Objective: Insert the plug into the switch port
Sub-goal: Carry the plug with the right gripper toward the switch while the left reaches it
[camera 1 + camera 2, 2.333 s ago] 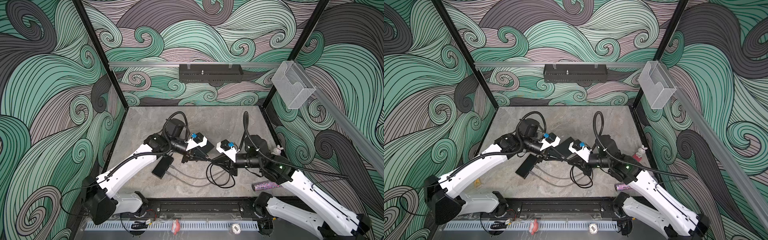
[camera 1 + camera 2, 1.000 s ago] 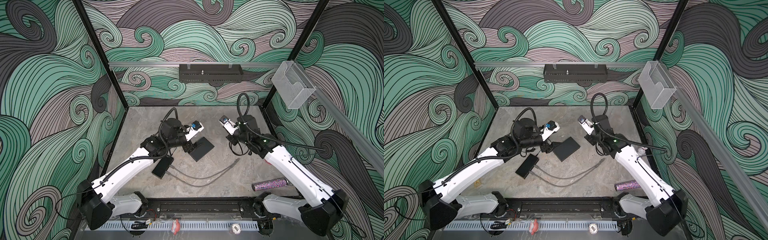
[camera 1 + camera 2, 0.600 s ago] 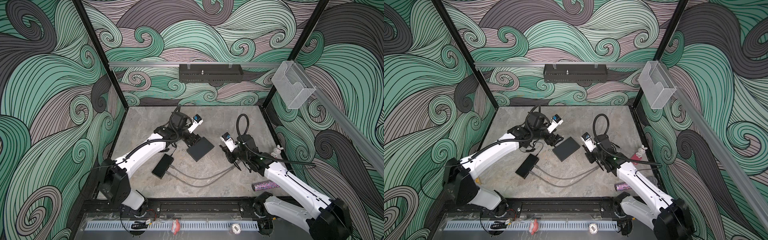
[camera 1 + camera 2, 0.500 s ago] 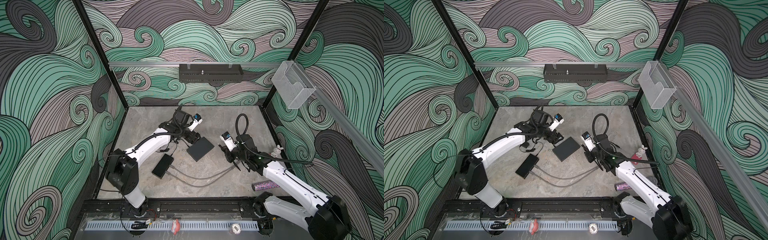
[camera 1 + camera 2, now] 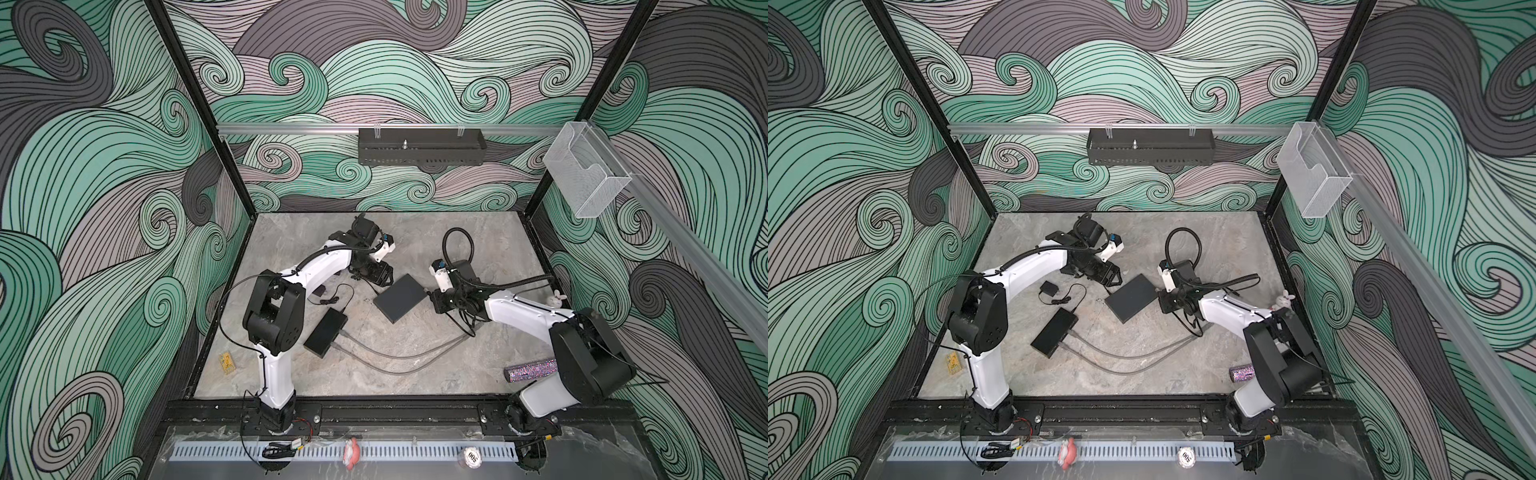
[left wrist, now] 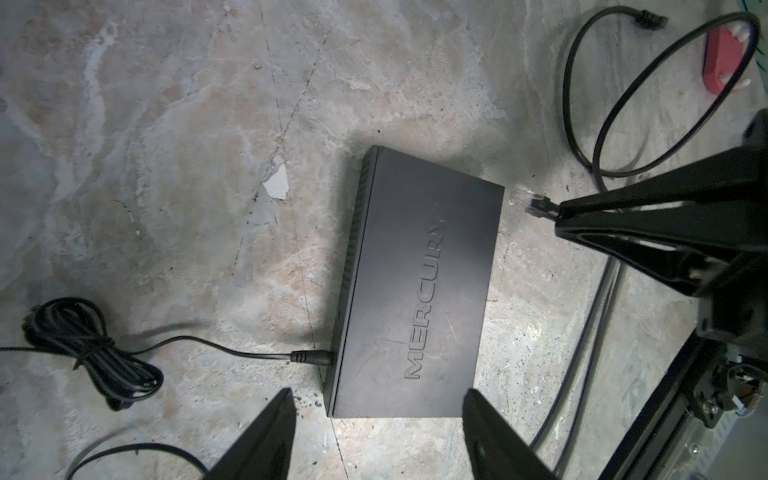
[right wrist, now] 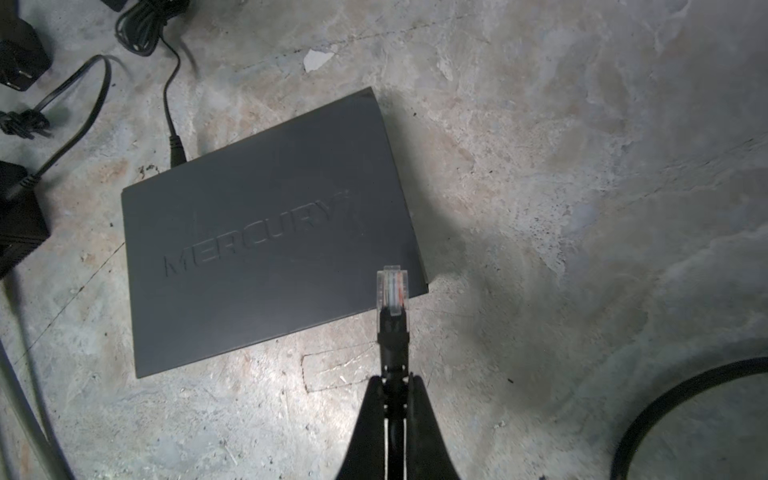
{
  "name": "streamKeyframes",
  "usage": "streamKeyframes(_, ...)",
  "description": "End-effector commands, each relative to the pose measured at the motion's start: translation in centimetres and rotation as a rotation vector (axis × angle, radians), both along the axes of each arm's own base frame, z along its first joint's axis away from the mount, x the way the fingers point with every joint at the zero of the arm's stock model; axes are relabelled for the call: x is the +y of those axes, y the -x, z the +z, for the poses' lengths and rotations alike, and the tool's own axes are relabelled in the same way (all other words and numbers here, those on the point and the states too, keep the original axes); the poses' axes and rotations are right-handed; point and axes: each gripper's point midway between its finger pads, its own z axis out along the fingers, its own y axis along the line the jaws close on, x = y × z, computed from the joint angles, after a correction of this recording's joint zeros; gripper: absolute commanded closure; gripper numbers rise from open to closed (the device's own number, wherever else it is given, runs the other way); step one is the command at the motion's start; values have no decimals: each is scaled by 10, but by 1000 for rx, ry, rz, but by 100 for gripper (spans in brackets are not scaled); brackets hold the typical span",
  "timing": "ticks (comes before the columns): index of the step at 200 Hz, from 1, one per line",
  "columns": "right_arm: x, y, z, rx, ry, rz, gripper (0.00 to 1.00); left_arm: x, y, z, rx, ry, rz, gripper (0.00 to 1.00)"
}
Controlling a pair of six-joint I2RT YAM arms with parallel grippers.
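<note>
Plug (image 7: pixel 391 291) sits pinched in right gripper (image 7: pixel 392 380) at 3 o'clock of switch (image 7: pixel 266 232); left gripper (image 6: pixel 376 399) spread wide at 10, power cord (image 6: pixel 249 353) at 9

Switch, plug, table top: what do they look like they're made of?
The switch: matte dark grey, likely moulded plastic, though painted metal is possible; the MERCURY lettering is pressed into the lid. The plug: clear hard plastic, coloured wires show through. The table: stone-look grey marbling, dull; a white chip hints at a printed surface layer.
</note>
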Motion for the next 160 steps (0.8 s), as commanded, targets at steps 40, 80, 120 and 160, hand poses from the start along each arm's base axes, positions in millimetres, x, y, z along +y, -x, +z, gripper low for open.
streamKeyframes(40, -2, 10, -3, 15, -64, -47, 100, -6, 4, 47, -57, 118, 24, 33)
streamKeyframes(80, -7, 24, -3, 26, -61, -40, 100, -4, 6, 66, -103, 143, 28, 33)
streamKeyframes(120, -4, 22, -17, 63, -45, -29, 100, -8, 9, 76, -109, 177, 14, 33)
streamKeyframes(160, 2, 12, -22, 69, -47, -28, 100, -7, 11, 85, -128, 188, 11, 33)
